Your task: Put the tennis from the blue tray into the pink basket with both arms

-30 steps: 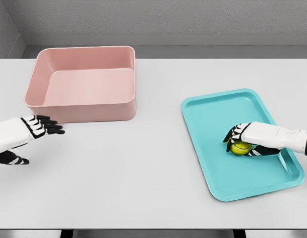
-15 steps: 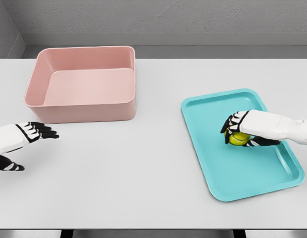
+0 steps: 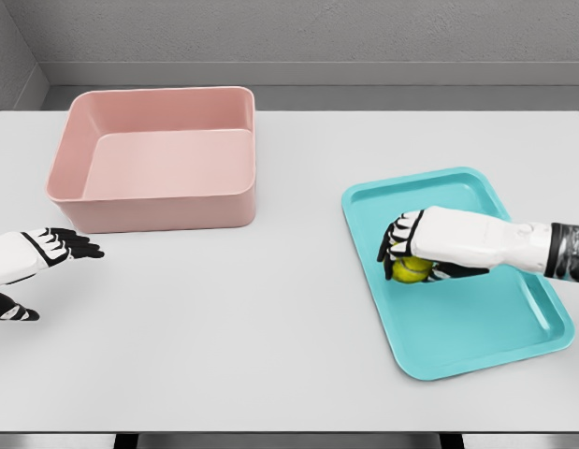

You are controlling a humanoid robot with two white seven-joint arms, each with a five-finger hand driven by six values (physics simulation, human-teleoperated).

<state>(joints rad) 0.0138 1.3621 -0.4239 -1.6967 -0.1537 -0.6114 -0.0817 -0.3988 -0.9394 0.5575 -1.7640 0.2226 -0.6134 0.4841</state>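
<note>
A yellow-green tennis ball (image 3: pixel 412 269) is held in my right hand (image 3: pixel 408 254), whose fingers curl over it above the left part of the blue tray (image 3: pixel 513 327). The ball looks lifted a little off the tray floor. The pink basket (image 3: pixel 158 157) stands at the far left of the table, with nothing visible inside. My left hand (image 3: pixel 46 267) hovers at the left edge, in front of the basket, fingers spread and holding nothing.
The white table (image 3: pixel 270 318) stretches between basket and tray. A grey wall runs behind the table's far edge.
My right hand has carried the ball leftward and slightly up across the tray. My left hand has drawn back toward the left edge.
</note>
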